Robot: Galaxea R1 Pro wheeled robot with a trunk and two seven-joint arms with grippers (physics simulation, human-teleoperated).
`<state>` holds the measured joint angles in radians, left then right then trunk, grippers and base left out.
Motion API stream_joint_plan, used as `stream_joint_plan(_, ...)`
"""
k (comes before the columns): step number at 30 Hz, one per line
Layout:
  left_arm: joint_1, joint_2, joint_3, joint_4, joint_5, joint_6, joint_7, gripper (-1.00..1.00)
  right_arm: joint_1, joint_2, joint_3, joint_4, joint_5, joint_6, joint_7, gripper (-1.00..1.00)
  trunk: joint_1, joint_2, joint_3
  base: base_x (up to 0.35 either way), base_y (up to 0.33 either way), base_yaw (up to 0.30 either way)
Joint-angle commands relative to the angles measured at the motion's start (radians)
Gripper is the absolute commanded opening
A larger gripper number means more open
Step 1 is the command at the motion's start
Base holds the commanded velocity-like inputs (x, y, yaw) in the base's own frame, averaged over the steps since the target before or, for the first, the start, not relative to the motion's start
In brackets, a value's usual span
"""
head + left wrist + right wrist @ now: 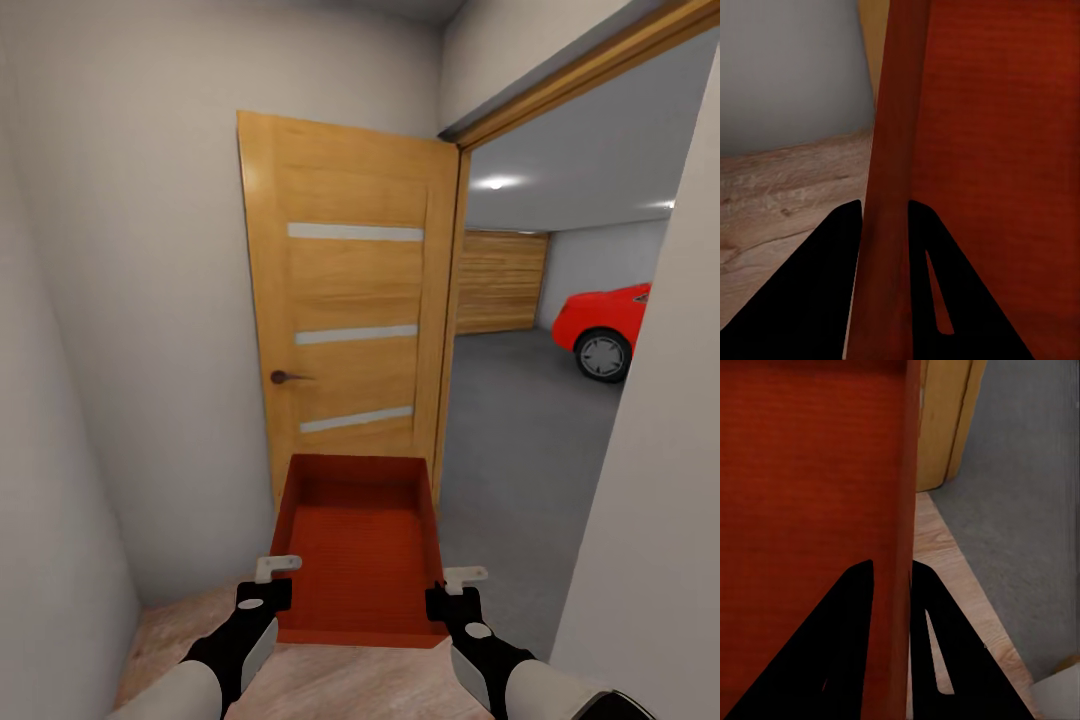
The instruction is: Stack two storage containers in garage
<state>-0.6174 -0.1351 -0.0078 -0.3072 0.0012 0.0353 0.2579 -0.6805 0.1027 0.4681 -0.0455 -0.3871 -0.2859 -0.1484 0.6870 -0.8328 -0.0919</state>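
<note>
I've got the bin [358, 540] held out front, left gripper [268, 583] and right gripper [455, 590] each clamped on a side wall. Looks light and stiff, slick plastic — walls are the only handles. Open door [345, 310] sits left, beyond the bin's far end; the garage [530, 420] with the car [605, 325] is through the doorway, far right — tight squeeze.

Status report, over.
Left gripper and right gripper shut on orange-red plastic bin. Open wooden door directly ahead; garage doorway right.
</note>
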Motion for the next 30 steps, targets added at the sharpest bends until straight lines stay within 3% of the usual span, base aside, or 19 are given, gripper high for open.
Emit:
stream_joint_plan(1, -0.001, 0.008, 0.022, -0.032, -0.017, 0.005, 0.007, -1.00, -0.001, 0.000, -0.006, 0.003, -0.012, -0.003, 0.001, -1.00, 0.001, -0.001, -0.002, 0.286, 0.239, -0.285)
stream_joint_plan(15, -0.001, 0.006, 0.023, -0.032, -0.015, 0.005, 0.007, -1.00, -0.001, 0.000, -0.006, 0.003, -0.012, -0.003, 0.001, -1.00, 0.001, -0.001, -0.002, 0.262, 0.254, -0.285)
stream_joint_plan(30, -0.001, 0.006, 0.020, -0.035, -0.017, 0.003, 0.009, -1.00, -0.001, 0.000, -0.006, 0.003, -0.013, -0.003, 0.001, -1.00, 0.001, -0.001, -0.002, 0.162, 0.228, -0.285)
